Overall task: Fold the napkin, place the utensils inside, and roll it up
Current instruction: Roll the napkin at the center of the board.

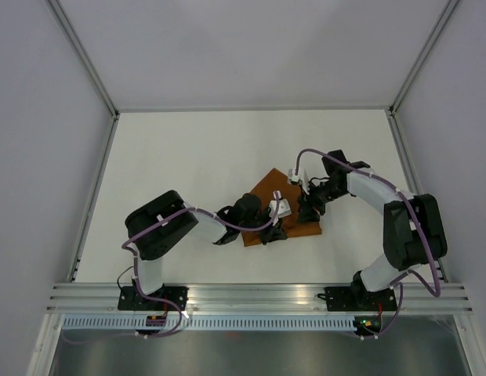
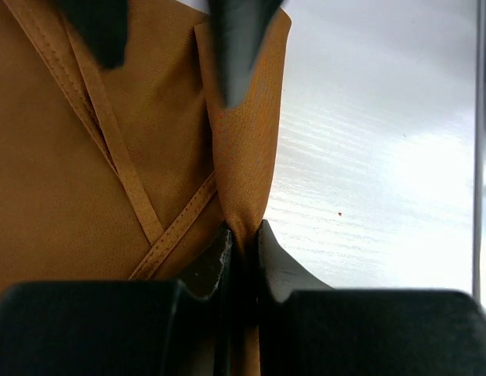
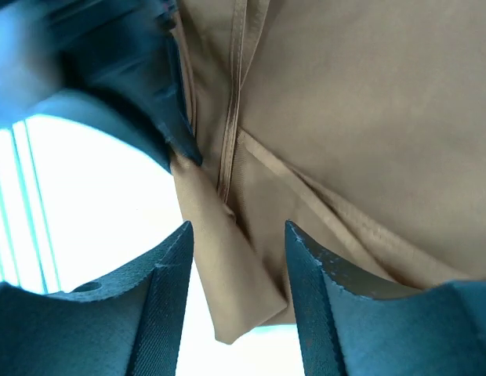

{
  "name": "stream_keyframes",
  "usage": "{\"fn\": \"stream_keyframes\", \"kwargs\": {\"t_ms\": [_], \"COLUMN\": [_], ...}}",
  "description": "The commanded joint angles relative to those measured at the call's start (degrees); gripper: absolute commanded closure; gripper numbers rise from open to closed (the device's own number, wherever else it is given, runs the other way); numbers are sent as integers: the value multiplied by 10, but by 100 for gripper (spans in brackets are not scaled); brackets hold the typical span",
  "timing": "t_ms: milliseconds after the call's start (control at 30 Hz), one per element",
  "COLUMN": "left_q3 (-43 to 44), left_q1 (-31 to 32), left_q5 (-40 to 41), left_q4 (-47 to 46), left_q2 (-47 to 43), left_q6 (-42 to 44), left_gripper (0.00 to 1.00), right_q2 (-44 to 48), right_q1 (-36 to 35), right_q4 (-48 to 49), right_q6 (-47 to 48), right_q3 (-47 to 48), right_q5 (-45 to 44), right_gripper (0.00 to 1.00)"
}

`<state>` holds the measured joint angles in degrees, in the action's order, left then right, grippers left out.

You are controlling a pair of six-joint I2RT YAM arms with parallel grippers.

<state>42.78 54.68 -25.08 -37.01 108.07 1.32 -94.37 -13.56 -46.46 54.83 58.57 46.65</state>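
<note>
How the napkin (image 1: 266, 188) looks: rust-orange cloth with a faint sheen, folded over itself so that 2 stitched hem bands (image 2: 125, 180) cross on its top layer; it has soft creases and 1 narrow fold raised off the surface.
Where it lies: on the white table (image 1: 188, 157), right of the middle, between the 2 arms and partly hidden under them.
Which way it points: from above, 1 corner aims at the far side of the table and the broad edge faces the arm bases; the raised fold runs straight away from the left claw.
Left claw (image 2: 243, 243): clenched on the near end of that raised fold, cloth pinched tight between both fingers.
Right claw (image 3: 239, 235): released, jaws apart, with a loose flap of the napkin lying in the gap; the left claw is just beside it.
</note>
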Motion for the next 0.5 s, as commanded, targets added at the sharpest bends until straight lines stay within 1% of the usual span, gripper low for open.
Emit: {"fn": "stream_keyframes", "kwargs": {"t_ms": [0,33,67,133,167,233,333,367,467], "left_q3": [7,15,25,53,62,79,103,112,130], "left_q1": [-33,-38,-42,-55,-58,-66,-76,-78,-84], "left_q5": [-104,-113,-133,-156,-175,-199,-219,-228,-240], "left_q4": [73,80,110,133,156,167,195,206,232], "left_q2": [43,49,54,76,84,100,122,128,142], "left_q6": [-69,-73,-80,-89,-91,-98,-105,-106,-108], "left_gripper": [98,98,98,98,98,98,98,98,98], "right_q2": [76,113,130,170,181,208,236,241,249], "right_q1": [4,4,3,0,-4,-15,-46,-67,-94], "right_q4": [106,125,145,191,206,248,310,321,350], "right_q6": [-19,-24,-29,-31,-32,-40,-50,-49,-49], "right_q3": [-63,-81,-115,-143,-169,-191,-237,-258,-279], "right_q5": [1,-4,-9,-29,-36,-61,-101,-123,-143], "right_gripper": [43,42,40,39,39,39,37,37,36]}}
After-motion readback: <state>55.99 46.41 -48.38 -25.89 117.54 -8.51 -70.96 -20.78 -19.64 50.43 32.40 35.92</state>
